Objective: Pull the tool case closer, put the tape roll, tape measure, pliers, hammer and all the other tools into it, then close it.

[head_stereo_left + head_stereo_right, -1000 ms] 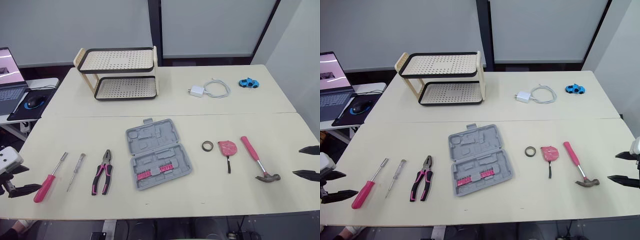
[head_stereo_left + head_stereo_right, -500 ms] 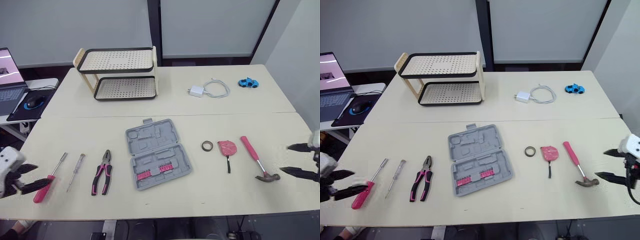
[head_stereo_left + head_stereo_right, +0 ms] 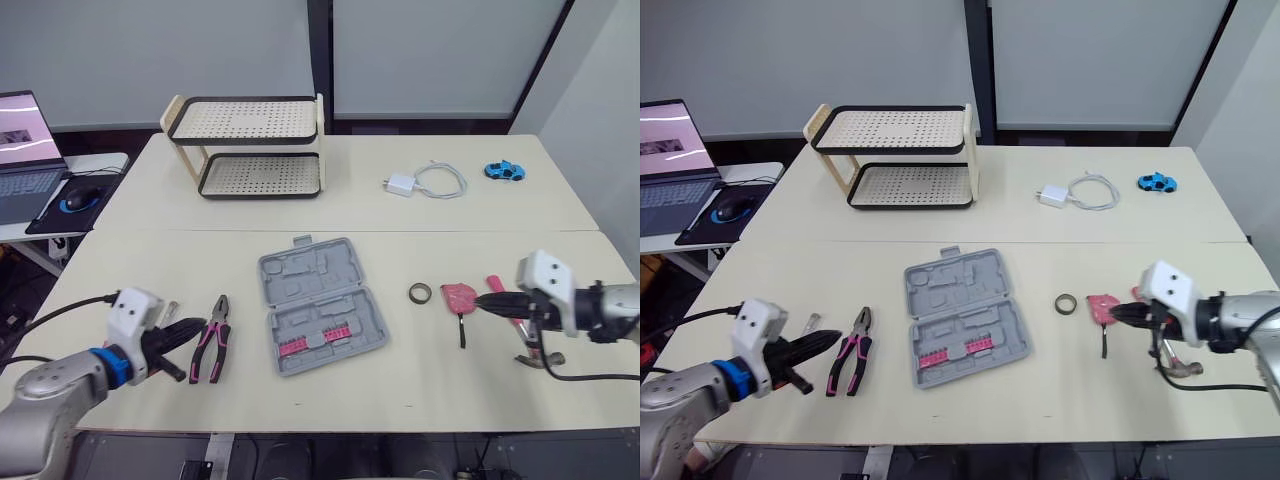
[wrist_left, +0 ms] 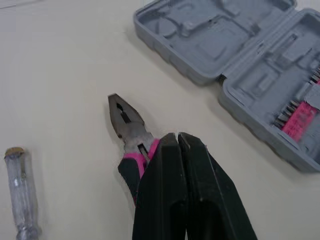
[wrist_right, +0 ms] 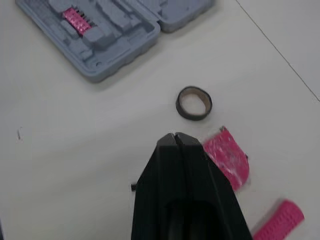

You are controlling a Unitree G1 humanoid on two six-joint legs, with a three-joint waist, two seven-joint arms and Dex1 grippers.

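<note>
Case (image 3: 320,305) lying open mid-table, not yet pulled closer. Pliers (image 3: 210,340), tape roll (image 3: 418,293), tape measure (image 3: 458,295), hammer (image 3: 535,350) lying outside. Left gripper (image 3: 198,326), fingers together, hovering by pliers; right gripper (image 3: 478,300), likewise, by tape measure.

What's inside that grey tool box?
The open tool case holds pink strips of screwdriver bits in its near half; the other moulded slots are empty. What sits beneath the pink strips is hidden.

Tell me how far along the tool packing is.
Nothing looks done: the tool case lies open, and the pliers, tape roll, tape measure and hammer lie outside. Left claw, shut, is at the pliers; right claw, shut, by the tape measure. Packing and closing remain.
</note>
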